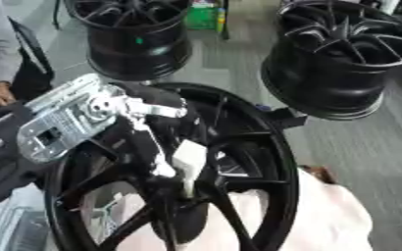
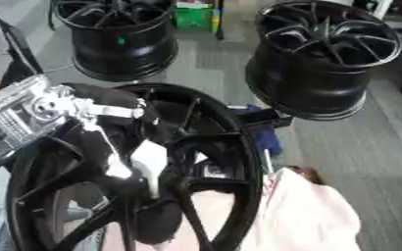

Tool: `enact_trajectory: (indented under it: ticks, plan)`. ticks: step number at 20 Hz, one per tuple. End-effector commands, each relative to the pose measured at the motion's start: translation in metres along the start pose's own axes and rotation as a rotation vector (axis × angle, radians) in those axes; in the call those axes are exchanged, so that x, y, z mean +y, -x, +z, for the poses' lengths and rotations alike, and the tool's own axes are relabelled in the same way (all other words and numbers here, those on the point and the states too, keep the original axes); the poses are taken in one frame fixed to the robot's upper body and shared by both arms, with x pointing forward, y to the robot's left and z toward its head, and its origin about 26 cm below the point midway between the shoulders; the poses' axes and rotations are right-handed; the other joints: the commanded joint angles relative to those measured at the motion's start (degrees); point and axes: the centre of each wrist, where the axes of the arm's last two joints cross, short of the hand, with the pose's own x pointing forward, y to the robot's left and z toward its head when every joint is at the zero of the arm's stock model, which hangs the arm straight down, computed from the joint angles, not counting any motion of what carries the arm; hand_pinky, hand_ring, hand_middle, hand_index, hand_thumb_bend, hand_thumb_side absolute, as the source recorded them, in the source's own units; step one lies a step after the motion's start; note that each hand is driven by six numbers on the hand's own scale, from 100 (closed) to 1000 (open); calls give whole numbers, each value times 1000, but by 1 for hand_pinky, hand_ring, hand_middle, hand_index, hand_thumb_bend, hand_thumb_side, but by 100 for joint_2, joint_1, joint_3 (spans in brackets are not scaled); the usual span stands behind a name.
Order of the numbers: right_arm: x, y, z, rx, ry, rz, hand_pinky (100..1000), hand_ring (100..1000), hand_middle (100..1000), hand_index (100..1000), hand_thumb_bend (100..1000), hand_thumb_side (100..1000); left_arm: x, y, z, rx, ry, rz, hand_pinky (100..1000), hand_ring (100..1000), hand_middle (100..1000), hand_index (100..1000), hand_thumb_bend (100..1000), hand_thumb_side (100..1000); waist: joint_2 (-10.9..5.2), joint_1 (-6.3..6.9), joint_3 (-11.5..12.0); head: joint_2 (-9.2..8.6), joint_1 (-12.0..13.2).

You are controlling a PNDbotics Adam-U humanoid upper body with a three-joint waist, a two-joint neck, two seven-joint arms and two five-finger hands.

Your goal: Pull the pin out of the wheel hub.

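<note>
Pin [image 1: 190,164] (white) under left robot hand [image 1: 149,142]

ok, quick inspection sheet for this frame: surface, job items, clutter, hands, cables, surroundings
Surface: pale cloth under the near wheel; grey floor beyond.
Job's things: black spoked wheel hub close to the camera, lying tilted; a white pin-like piece at its centre, between the spokes.
Clutter: a dark blue thing by the rim's far right edge; a green box at the back.
Hands: left hand reaches down into the hub centre, fingers at the white piece; grip cannot be told. Right hand: nothing seen.
Cables: nothing seen.
Surroundings: two more black wheels lying face-up behind.
</note>
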Motion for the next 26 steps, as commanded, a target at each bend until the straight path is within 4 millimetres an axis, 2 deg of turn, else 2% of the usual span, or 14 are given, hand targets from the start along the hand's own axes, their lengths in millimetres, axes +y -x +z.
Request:
enact_trajectory:
  ticks: [1,15,19,21,26]
  plan:
    - [-2,-8,-3,-28,6,-9,699,672,701,747,100,757,6,-3,3,-4,-12,-5,807,777,656,822,422,275,-58,1,-8,-68,37]
    - [-2,-7,-2,-23,16,-14,699,672,700,747,100,757,2,-5,1,-11,10,-3,782,727,577,757,351,248,-57,-9,-29,-92,57]
    - [-2,-7,-2,-21,18,-16,699,671,700,747,100,759,3,-7,1,-18,6,-5,768,697,527,738,323,181,-63,-9,-22,-86,58]
    - [-2,-6,-2,-20,18,-17,700,671,700,746,100,759,3,-7,2,-22,2,-4,764,687,512,731,311,175,-64,-10,-21,-96,56]
    - [-3,-6,-1,-14,21,-19,700,671,700,746,100,762,2,-8,2,-28,-5,8,750,650,451,686,242,112,-62,-11,-24,-90,51]
